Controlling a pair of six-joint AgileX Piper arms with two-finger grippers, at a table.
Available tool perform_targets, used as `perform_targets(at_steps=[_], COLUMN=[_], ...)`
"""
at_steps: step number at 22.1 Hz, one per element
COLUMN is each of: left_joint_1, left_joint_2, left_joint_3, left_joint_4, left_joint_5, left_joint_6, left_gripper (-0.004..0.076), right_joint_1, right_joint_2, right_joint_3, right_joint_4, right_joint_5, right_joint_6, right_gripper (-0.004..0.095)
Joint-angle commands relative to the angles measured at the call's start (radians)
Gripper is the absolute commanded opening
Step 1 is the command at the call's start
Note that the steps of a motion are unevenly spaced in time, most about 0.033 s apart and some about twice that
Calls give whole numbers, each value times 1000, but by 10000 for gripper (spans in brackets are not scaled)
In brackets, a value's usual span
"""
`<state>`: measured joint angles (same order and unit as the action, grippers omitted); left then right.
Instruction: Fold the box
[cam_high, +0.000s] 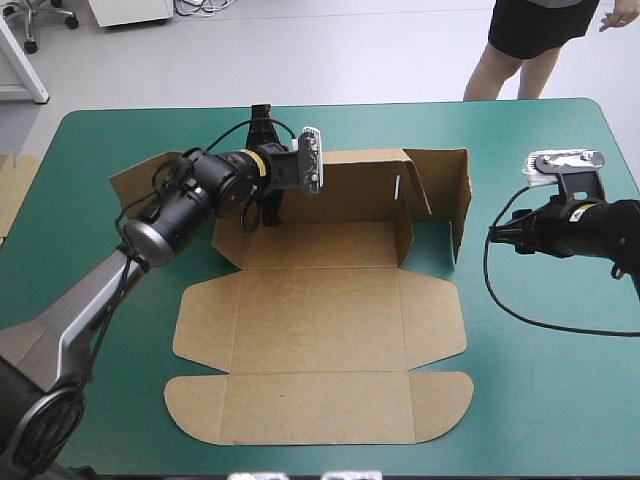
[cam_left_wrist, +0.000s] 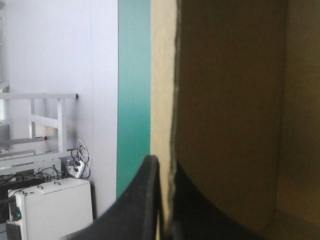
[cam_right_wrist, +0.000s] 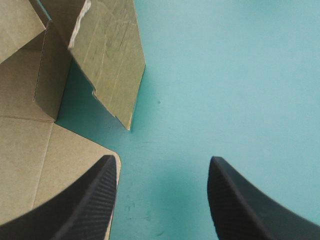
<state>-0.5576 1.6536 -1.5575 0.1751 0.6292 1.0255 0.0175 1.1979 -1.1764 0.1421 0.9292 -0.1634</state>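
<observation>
The brown box (cam_high: 320, 310) lies in the middle of the table, its base and front lid flat, its back wall (cam_high: 360, 188) and right side wall (cam_high: 452, 190) raised. My left gripper (cam_high: 265, 208) is at the back wall's left end. In the left wrist view the left gripper (cam_left_wrist: 162, 167) is all but shut, with an edge of the box (cam_left_wrist: 225, 110) between its black fingers. My right gripper (cam_high: 497, 232) hovers just right of the box. It (cam_right_wrist: 162, 170) stands open over the teal-green cover, with the raised right flap (cam_right_wrist: 107, 55) ahead of it.
An edge of more brown board (cam_high: 12, 190) shows at the table's left edge. Bare teal-green cover (cam_high: 560, 380) stretches to the right of and in front of the box. The box's far-left flap (cam_high: 135, 182) sticks out behind the left arm.
</observation>
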Motion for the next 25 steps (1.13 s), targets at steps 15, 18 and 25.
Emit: perform_targets(at_steps=[15,18,25], left_joint_1=[-252,-252,-250], left_joint_2=[-195,-195,-180], left_joint_3=[455,487,519], left_joint_4=[726,924,1436], left_joint_5=[-184,-160,-147], left_joint_6=[-978,-1168,-1598], left_gripper=[-10,-10,-10], right_joint_1=[-10,-10,-10], right_joint_2=[34,79,105], right_joint_3=[-223,-247,-314], right_joint_4=[14,14,60], right_joint_5=[22,47,118], right_joint_6=[32,32,13], right_gripper=[509,509,509])
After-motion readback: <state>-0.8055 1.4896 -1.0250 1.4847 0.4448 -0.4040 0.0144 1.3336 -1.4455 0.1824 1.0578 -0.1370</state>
